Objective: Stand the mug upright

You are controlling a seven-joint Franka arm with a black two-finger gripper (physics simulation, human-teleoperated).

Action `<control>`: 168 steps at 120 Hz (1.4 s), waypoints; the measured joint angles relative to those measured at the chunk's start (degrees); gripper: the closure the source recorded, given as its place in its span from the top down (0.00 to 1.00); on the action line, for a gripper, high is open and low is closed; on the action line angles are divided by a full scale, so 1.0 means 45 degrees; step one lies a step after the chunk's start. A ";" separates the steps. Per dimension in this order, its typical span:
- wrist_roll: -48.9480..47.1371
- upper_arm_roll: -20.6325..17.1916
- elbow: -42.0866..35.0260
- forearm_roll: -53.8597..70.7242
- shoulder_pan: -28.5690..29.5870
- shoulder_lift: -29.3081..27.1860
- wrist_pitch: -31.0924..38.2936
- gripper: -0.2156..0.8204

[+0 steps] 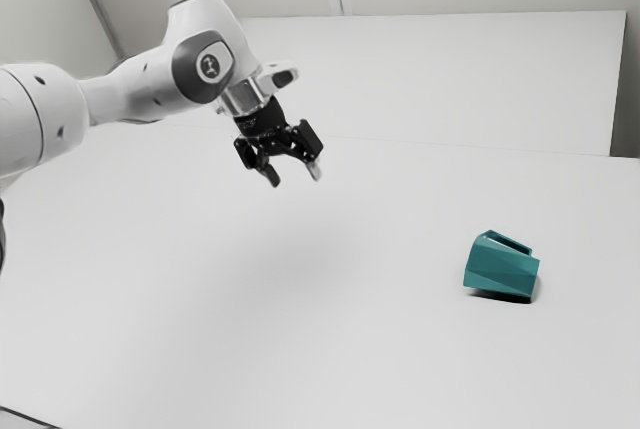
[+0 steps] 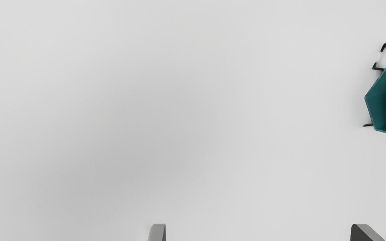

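My gripper (image 1: 296,177) hangs high above the table toward the exterior view's upper left, its two fingers spread with nothing between them. Well apart from it, a teal faceted mug (image 1: 502,269) lies on its side at the exterior view's right, its handle on the upper side. In the wrist view the gripper (image 2: 258,232) has its tips wide apart. There the mug (image 2: 380,100) is partly cut off by the picture's edge, with its dark hollow inside facing the camera and part of its handle visible.
The white table (image 1: 330,349) stretches beneath the arm and the mug. Behind it stands a pale raised panel or wall (image 1: 450,79). Dark thin marks lie beside the mug in the wrist view.
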 joint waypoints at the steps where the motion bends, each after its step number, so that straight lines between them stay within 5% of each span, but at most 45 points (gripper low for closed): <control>1: 0.0003 -0.0001 -0.0119 -0.0195 -0.0017 -0.0023 0.0074 0.79; 27: 0.0880 -0.0510 -0.2517 -0.5244 -0.0258 -0.0134 0.2125 0.79; 57: 0.3059 -0.0699 -0.1740 -0.8761 -0.0582 0.2093 0.2974 0.79; 79: 0.4647 -0.0813 -0.0918 -1.0111 -0.0953 0.3554 0.3084 0.79; 168: 0.8180 -0.1393 0.1000 -1.1978 -0.2227 0.5268 0.3445 0.79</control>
